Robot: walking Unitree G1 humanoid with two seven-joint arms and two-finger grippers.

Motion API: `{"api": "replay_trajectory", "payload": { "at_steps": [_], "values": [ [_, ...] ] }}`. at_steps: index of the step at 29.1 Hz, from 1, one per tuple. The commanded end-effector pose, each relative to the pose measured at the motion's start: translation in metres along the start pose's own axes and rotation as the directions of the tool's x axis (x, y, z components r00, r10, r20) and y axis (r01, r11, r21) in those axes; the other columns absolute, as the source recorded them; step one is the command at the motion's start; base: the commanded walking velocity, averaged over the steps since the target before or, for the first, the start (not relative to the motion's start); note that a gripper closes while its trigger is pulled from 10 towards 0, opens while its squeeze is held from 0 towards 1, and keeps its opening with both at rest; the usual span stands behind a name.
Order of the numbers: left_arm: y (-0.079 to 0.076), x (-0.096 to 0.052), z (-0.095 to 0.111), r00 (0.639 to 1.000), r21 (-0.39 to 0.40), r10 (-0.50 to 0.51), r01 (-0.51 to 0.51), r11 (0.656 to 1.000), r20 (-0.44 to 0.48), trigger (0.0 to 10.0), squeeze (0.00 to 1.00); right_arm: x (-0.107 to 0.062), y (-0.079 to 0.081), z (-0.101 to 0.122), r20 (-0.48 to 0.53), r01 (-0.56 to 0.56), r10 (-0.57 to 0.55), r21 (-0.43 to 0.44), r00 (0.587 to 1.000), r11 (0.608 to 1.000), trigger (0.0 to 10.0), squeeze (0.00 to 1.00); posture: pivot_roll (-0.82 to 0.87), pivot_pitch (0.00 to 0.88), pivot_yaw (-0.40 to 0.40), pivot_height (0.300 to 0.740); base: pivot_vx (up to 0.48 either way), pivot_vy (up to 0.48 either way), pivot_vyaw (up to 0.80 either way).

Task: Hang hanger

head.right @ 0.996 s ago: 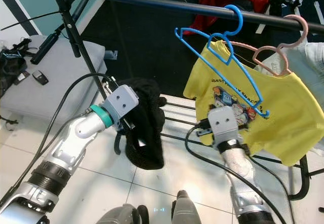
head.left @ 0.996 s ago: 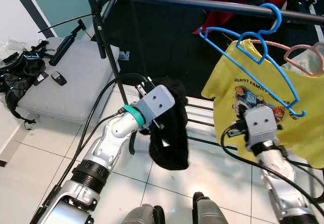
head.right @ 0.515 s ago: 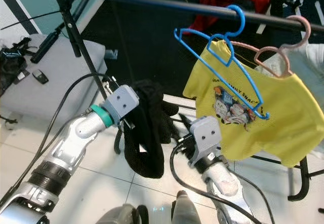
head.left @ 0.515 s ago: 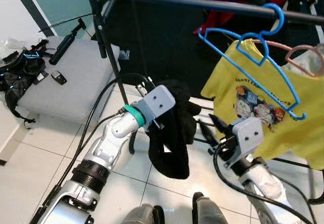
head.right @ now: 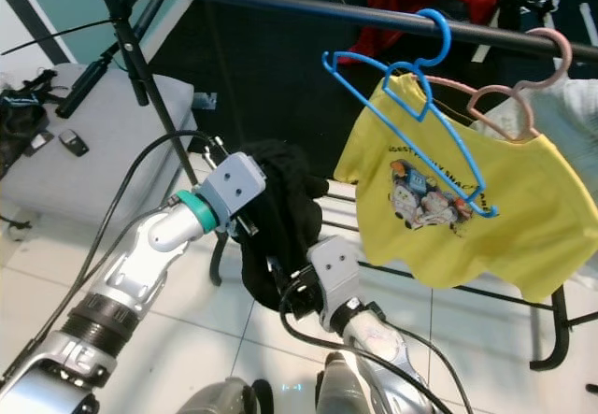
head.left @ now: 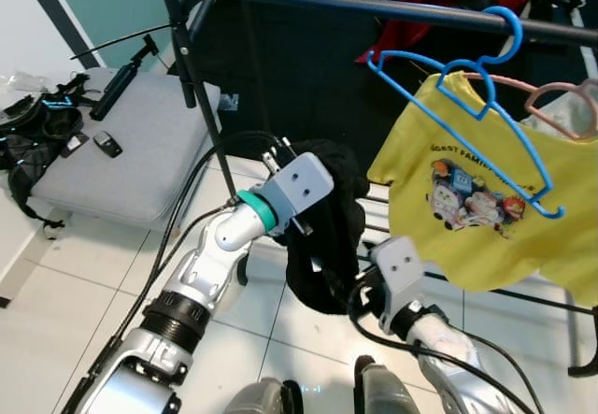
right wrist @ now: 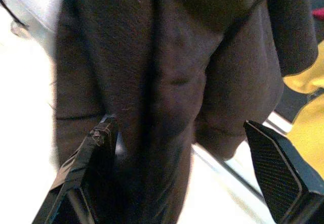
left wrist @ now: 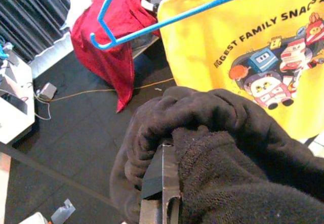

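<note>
The left end effector [head.left: 313,210] is closed on a black fleecy garment [head.left: 329,236], which hangs down from it. The right end effector [right wrist: 177,178] has its fingers spread wide, right in front of the lower part of this garment. The risk, I judge, is that the soft cloth slips out or bunches when the right one closes, so only a fold is caught.

Above and to the right of both, the bright blue plastic hanger [head.left: 467,87] already hangs, tilted, on the black metal rail [head.left: 374,7], touching a yellow printed T-shirt [head.left: 486,218]. A swing of the arms could knock it off.

Far left of the left end effector lies a grey cushion [head.left: 131,152] on the white tiled floor [head.left: 56,321]; a red cloth [left wrist: 109,37] is behind the rail.
</note>
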State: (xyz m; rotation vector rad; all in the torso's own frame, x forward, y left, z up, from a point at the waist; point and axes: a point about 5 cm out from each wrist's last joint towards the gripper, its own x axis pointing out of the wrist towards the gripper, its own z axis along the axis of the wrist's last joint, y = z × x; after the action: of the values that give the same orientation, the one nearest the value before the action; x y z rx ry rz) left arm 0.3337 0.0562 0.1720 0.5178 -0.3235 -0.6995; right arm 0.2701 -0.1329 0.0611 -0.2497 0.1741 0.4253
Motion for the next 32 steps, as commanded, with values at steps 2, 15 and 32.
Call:
{"api": "replay_trajectory", "payload": {
  "at_steps": [2,15,32],
  "values": [
    [0.004,-0.001,0.003,1.000,0.004,0.019,-0.019,1.000,0.016,0.0,0.00,0.003,-0.003,-0.013,-0.056,0.041,-0.044,-0.056,0.997,0.998,10.0,0.00,-0.12,0.134,0.132,0.740,0.000,0.000,0.00],
    [0.008,0.000,0.006,0.999,0.015,0.027,-0.027,1.000,0.018,0.0,0.00,0.035,-0.007,-0.022,-0.150,-0.012,0.030,0.120,0.988,0.993,10.0,0.00,-0.07,0.142,0.131,0.740,0.000,0.000,0.00],
    [0.009,-0.001,0.005,0.999,0.013,0.041,-0.041,0.999,0.009,0.0,0.00,0.032,-0.018,-0.042,-0.242,-0.005,0.016,0.048,0.970,0.999,0.0,0.00,-0.07,0.143,0.119,0.740,0.000,0.000,0.00]
  ]
}}
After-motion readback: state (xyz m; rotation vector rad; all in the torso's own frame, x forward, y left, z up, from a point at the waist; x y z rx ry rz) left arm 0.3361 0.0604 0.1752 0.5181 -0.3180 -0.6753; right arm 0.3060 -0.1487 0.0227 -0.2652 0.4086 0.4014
